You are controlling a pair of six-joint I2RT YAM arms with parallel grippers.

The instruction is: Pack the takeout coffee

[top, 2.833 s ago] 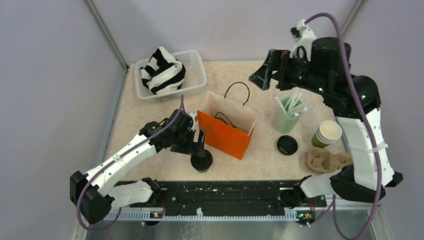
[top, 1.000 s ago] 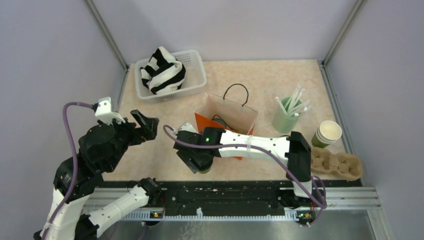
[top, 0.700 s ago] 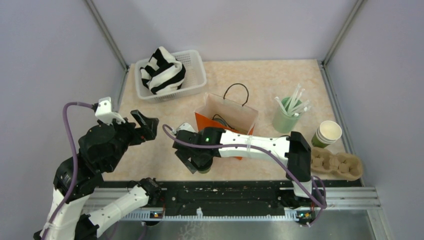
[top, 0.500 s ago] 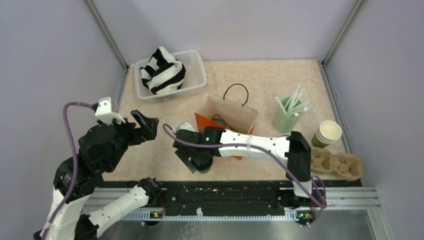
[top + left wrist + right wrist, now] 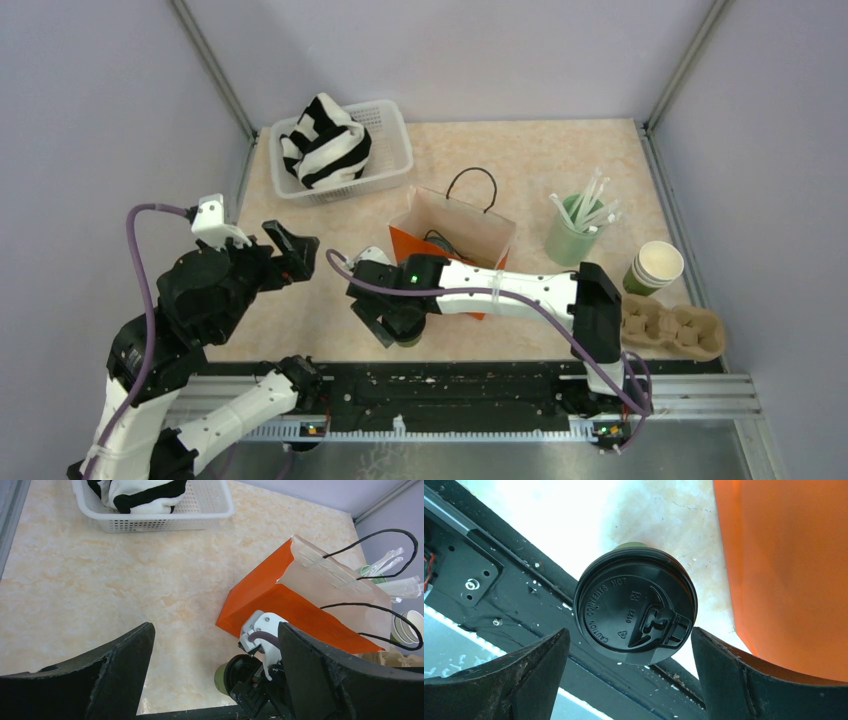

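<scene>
Pick step, we reckon: R arm reaches low across the front, right gripper (image 5: 633,647) pointing down over the lidded cup (image 5: 635,612). The cup stands on the tabletop (image 5: 560,160) near the front edge, just beside the orange bag (image 5: 300,615). Fingers (image 5: 539,675) are spread either side of the lid, nothing grasped. Next we'd drop lower, clamp w/o crushing, then lift into the bag. Left gripper (image 5: 290,243) is raised at left, fingers released.
</scene>
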